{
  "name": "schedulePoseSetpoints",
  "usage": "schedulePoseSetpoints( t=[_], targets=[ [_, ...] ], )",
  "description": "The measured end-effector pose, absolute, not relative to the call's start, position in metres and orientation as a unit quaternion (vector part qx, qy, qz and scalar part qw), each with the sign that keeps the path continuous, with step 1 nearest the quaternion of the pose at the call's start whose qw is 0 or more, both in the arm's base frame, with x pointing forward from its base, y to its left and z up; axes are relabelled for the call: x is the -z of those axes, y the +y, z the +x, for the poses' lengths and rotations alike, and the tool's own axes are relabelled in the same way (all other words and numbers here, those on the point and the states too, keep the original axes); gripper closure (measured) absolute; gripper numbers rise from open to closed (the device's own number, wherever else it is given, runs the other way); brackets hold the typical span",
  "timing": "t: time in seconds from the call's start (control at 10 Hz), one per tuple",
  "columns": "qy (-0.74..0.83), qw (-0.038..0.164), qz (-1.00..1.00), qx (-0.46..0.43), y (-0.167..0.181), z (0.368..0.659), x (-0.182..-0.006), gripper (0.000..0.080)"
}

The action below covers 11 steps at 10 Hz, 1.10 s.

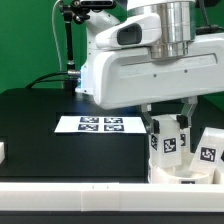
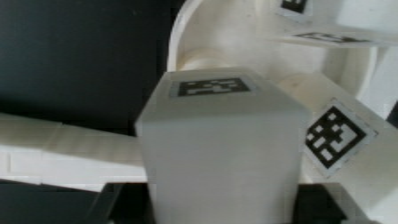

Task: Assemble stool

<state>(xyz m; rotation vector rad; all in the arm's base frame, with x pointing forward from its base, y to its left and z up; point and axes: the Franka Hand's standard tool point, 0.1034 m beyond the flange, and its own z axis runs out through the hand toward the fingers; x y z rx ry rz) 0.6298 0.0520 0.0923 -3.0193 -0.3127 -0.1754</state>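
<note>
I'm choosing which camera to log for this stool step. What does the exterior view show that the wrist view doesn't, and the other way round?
Only the exterior view shows the marker board lying flat on the black table, the arm's white body, and another loose leg at the exterior view's right. Only the wrist view shows the held leg's top-face tag close up. Both show the gripper shut on a tagged leg at the curved white seat.

black table point(image 1: 40, 115), marker board point(image 1: 100, 124), seat point(image 1: 170, 172)
</note>
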Motion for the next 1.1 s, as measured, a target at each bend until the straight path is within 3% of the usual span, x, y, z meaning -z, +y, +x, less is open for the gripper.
schedulePoseSetpoints(
  t=[0.5,0.7,1.1],
  targets=[
    [0.040,0.068,-0.996,0.050,0.055,0.630,-0.092,0.0454],
    [0.165,0.088,-0.982,0.040,0.061,0.628,-0.091,0.0454],
    [0.327,0.105,-0.939,0.020,0.070,0.627,-0.089,0.0454]
  ],
)
